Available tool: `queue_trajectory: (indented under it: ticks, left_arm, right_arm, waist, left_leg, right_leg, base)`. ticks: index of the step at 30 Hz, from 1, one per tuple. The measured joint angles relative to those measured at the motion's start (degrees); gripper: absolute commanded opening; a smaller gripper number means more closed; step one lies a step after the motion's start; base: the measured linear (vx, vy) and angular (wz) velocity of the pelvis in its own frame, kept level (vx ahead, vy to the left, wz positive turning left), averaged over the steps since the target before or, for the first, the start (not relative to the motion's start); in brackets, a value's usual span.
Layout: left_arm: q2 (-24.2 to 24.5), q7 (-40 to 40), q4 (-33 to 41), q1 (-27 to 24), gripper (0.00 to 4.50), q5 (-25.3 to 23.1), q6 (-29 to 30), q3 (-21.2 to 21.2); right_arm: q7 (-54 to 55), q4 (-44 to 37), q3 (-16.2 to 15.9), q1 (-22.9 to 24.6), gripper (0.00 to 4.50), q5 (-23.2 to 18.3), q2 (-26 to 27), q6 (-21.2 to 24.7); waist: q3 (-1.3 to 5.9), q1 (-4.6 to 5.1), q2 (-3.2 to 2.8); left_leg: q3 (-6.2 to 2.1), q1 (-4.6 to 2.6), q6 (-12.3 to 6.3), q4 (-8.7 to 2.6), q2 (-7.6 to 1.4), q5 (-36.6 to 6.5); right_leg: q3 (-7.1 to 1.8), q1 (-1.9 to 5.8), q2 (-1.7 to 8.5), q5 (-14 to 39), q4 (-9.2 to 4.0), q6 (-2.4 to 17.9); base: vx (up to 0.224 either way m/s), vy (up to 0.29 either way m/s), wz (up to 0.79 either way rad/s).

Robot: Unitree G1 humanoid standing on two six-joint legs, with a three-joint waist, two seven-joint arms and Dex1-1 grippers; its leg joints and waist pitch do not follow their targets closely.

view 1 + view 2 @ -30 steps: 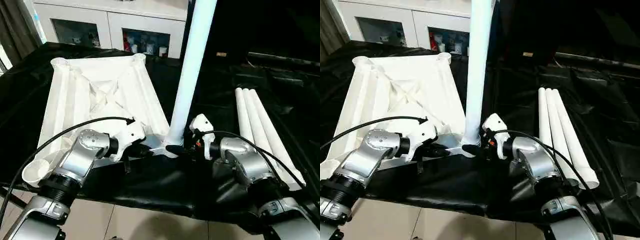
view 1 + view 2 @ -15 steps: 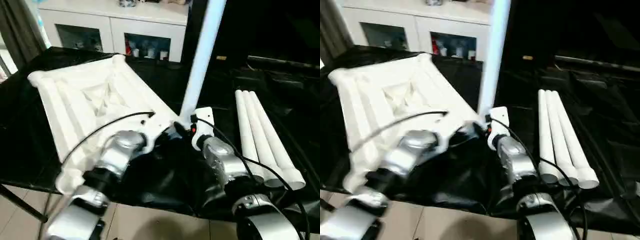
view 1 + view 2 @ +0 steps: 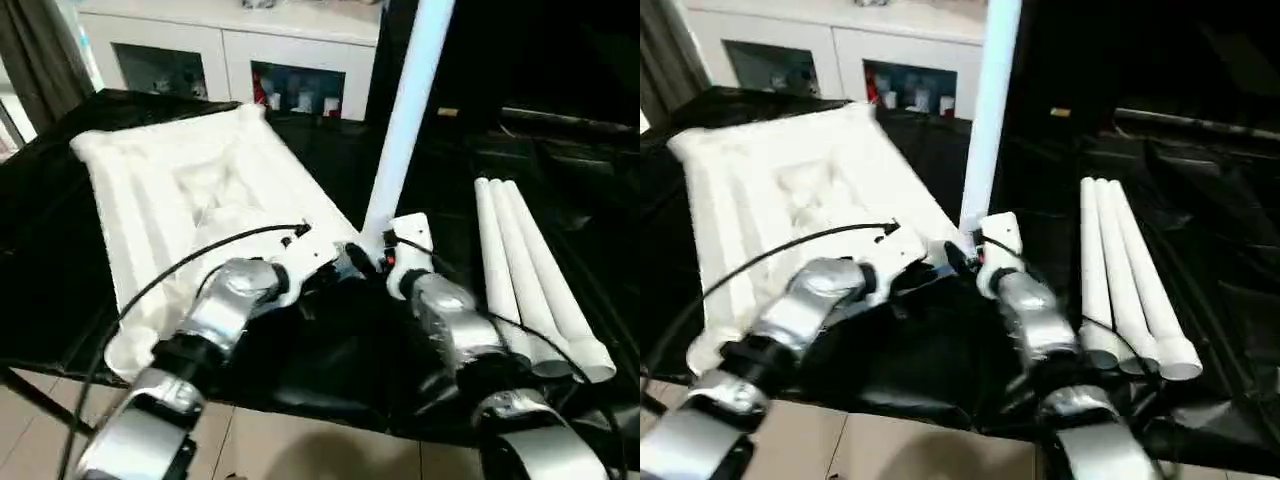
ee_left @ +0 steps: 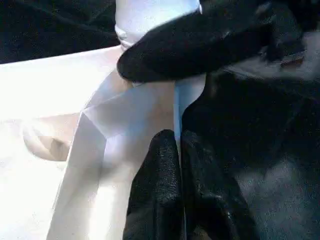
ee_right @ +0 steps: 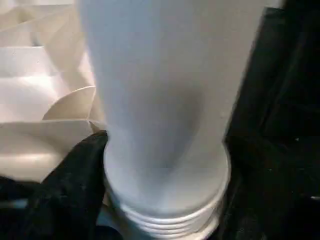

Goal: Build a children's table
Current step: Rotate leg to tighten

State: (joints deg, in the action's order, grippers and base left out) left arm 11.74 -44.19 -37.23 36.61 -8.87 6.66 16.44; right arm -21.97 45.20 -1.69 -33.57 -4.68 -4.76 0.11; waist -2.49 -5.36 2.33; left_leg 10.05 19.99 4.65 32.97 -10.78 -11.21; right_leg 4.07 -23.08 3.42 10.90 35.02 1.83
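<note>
black sheeting covers the desk (image 3: 560, 130), with a white cabinet (image 3: 230, 50) behind. the tabletop (image 3: 190, 190) lies underside up. one leg (image 3: 405, 120) stands upright in the tabletop's near corner socket. the right end effector (image 3: 372, 262) grips that leg's base. the left end effector (image 4: 179, 155) is pinched on the tabletop's edge beside the socket. three legs (image 3: 530, 270) lie together, well apart from the tabletop, so three sockets seem left to fill.
</note>
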Motion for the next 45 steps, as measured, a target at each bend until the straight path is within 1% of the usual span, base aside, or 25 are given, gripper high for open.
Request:
queue_trajectory:
  ticks: [2, 5, 9, 11, 17, 18, 19, 21, 22, 24, 26, 28, 29, 32, 40, 43, 45]
  left_arm:
    - [1.59, -2.42, 0.33, -0.39, 0.0, 0.69, -1.19, -0.16]
    - [3.86, -5.82, 0.96, -1.09, 0.0, 2.13, -2.26, -0.51]
    - [5.33, -8.72, 1.71, -1.85, 0.0, 3.02, -2.65, -1.01]
    - [5.99, -10.5, 2.15, -2.23, 0.0, 3.62, -2.84, -1.05]
    - [6.83, -13.77, 3.44, -3.0, 0.0, 4.7, -2.87, -0.98]
    - [6.98, -14.12, 3.8, -3.19, 0.0, 4.76, -2.77, -1.0]
    - [7.09, -14.41, 4.04, -3.36, 0.0, 4.82, -2.7, -1.01]
    - [7.13, -14.69, 4.53, -3.55, 0.0, 4.84, -2.37, -1.01]
    - [7.15, -14.72, 4.61, -3.56, 0.0, 4.84, -2.26, -1.01]
    - [7.21, -14.75, 4.79, -3.61, 0.0, 4.84, -2.03, -1.04]
    - [7.25, -14.82, 4.84, -3.61, 0.0, 4.85, -1.95, -1.06]
    - [7.31, -15.03, 4.9, -3.65, 0.0, 4.91, -1.87, -1.12]
    - [7.34, -15.03, 4.99, -3.69, 0.0, 4.92, -1.78, -1.15]
    - [7.38, -15.14, 5.19, -3.84, 0.0, 4.93, -1.48, -1.41]
    - [7.49, -15.08, 5.15, -3.85, 0.0, 5.02, -0.83, -1.76]
    - [6.26, -12.24, 4.02, -3.15, 0.0, 4.4, -0.1, -1.91]
    - [4.47, -9.23, 2.35, -2.07, 0.0, 3.57, 0.94, -2.0]
  right_arm:
    - [-5.11, -3.91, -2.38, 1.59, 4.11, 0.08, -2.73, 1.33]
    - [-12.33, -8.23, -4.72, 3.41, 4.11, 0.04, -6.07, 2.6]
    - [-18.59, -10.96, -5.88, 4.53, 4.11, -0.04, -8.19, 3.55]
    - [-20.48, -12.17, -6.59, 4.61, 4.11, -0.16, -8.92, 3.81]
    - [-22.47, -13.66, -6.73, 4.64, 4.11, -1.84, -8.79, 5.68]
    - [-22.66, -13.63, -6.73, 4.64, 3.97, -1.84, -8.74, 5.7]
    - [-22.93, -13.55, -6.73, 4.64, 3.97, -1.83, -8.7, 5.7]
    - [-23.37, -13.2, -6.86, 4.63, 3.77, -1.63, -8.64, 5.74]
    - [-23.44, -13.06, -7.0, 4.63, 3.77, -1.57, -8.64, 5.75]
    - [-23.53, -12.81, -7.76, 4.61, 3.53, -0.96, -8.78, 5.76]
    - [-23.42, -12.49, -7.79, 4.6, 3.34, -0.56, -8.77, 5.83]
    - [-23.33, -12.44, -7.72, 4.46, 3.27, -0.44, -8.88, 5.95]
    - [-23.35, -12.42, -7.71, 4.41, 3.0, -0.42, -8.86, 5.98]
    - [-23.35, -12.3, -7.66, 4.35, 2.85, -0.45, -8.66, 6.01]
    - [-21.77, -11.66, -6.52, 4.43, 2.76, -1.07, -6.94, 6.67]
    - [-16.09, -10.51, -5.38, 4.4, 2.75, -0.87, -4.65, 6.63]
    - [-11.03, -8.61, -4.41, 3.8, 2.75, -0.21, -2.85, 6.32]
  waist:
    - [0.0, 0.1, 0.01]
    - [-0.02, 0.17, -0.01]
    - [-0.02, 0.35, -0.02]
    - [-0.02, 0.25, -0.02]
    - [-0.03, 0.22, -0.02]
    - [-0.03, 0.22, -0.01]
    - [-0.03, 0.21, -0.01]
    - [-0.04, 0.18, 0.01]
    - [-0.04, 0.18, 0.02]
    - [-0.06, 0.21, 0.04]
    - [-0.08, 0.2, 0.07]
    - [-0.08, 0.21, 0.08]
    - [-0.08, 0.22, 0.08]
    - [-0.08, 0.22, 0.08]
    - [-0.07, 0.34, 0.08]
    - [-0.06, 0.53, 0.1]
    - [-0.02, 0.55, 0.08]
  left_leg:
    - [0.0, 0.02, -0.01, 0.01, 0.0, 0.0]
    - [0.0, 0.01, 0.0, 0.0, -0.01, -0.02]
    - [0.0, -0.01, 0.01, 0.0, -0.02, -0.02]
    - [0.0, -0.02, 0.01, 0.0, -0.03, -0.02]
    - [0.0, 0.01, 0.0, 0.0, -0.02, -0.02]
    - [0.0, 0.02, -0.01, -0.01, -0.02, -0.02]
    - [0.0, 0.02, -0.01, -0.01, -0.03, -0.03]
    - [0.0, 0.03, -0.02, -0.01, -0.02, -0.02]
    - [0.01, 0.03, -0.02, -0.01, -0.02, -0.03]
    - [0.01, 0.03, -0.01, -0.01, -0.02, -0.03]
    - [0.01, 0.03, -0.01, -0.01, -0.02, -0.03]
    - [0.01, 0.02, -0.02, -0.01, -0.02, -0.03]
    - [0.01, 0.02, -0.02, -0.01, -0.03, -0.02]
    - [0.01, 0.02, -0.03, -0.01, -0.03, -0.02]
    - [0.01, -0.03, -0.01, 0.0, -0.03, -0.02]
    - [0.01, -0.09, 0.03, 0.06, -0.02, -0.03]
    - [0.01, -0.27, 0.04, 0.12, -0.02, -0.03]
  right_leg:
    - [-0.01, 0.0, 0.0, 0.04, -0.03, 0.0]
    - [0.0, 0.0, 0.0, 0.09, -0.03, -0.02]
    - [0.0, -0.01, -0.02, 0.1, -0.01, -0.02]
    - [0.0, 0.0, -0.02, 0.1, -0.01, -0.02]
    - [0.0, 0.0, -0.02, 0.12, -0.03, -0.01]
    - [0.0, -0.01, -0.02, 0.13, -0.03, 0.0]
    - [0.0, 0.0, -0.02, 0.14, -0.03, 0.0]
    - [0.0, -0.01, -0.02, 0.14, -0.03, 0.0]
    - [0.0, 0.0, -0.02, 0.14, -0.03, 0.0]
    - [0.0, 0.0, -0.02, 0.15, -0.03, -0.01]
    - [0.0, 0.0, -0.01, 0.15, -0.03, -0.01]
    - [0.0, 0.0, -0.02, 0.15, -0.03, -0.02]
    - [0.0, 0.0, -0.02, 0.15, -0.02, -0.02]
    - [0.0, 0.0, -0.02, 0.15, -0.02, -0.02]
    - [0.0, 0.01, -0.02, 0.14, 0.01, 0.0]
    - [-0.03, 0.05, -0.02, 0.05, 0.02, 0.06]
    - [-0.05, 0.21, -0.02, 0.04, 0.01, 0.02]
  base:
    - [0.0, 0.0, 0.0]
    - [0.0, 0.0, 0.0]
    - [0.0, 0.0, 0.0]
    - [0.0, 0.0, 0.0]
    - [0.0, 0.0, 0.0]
    - [0.0, 0.0, 0.0]
    - [0.0, 0.0, 0.0]
    - [0.0, 0.0, 0.0]
    - [0.0, 0.0, 0.0]
    - [0.0, 0.0, 0.0]
    - [0.0, 0.0, 0.0]
    - [0.0, 0.0, 0.0]
    - [0.0, 0.0, 0.0]
    - [0.0, 0.0, 0.0]
    - [0.0, 0.0, 0.0]
    - [0.0, 0.0, 0.0]
    - [0.0, 0.0, 0.0]
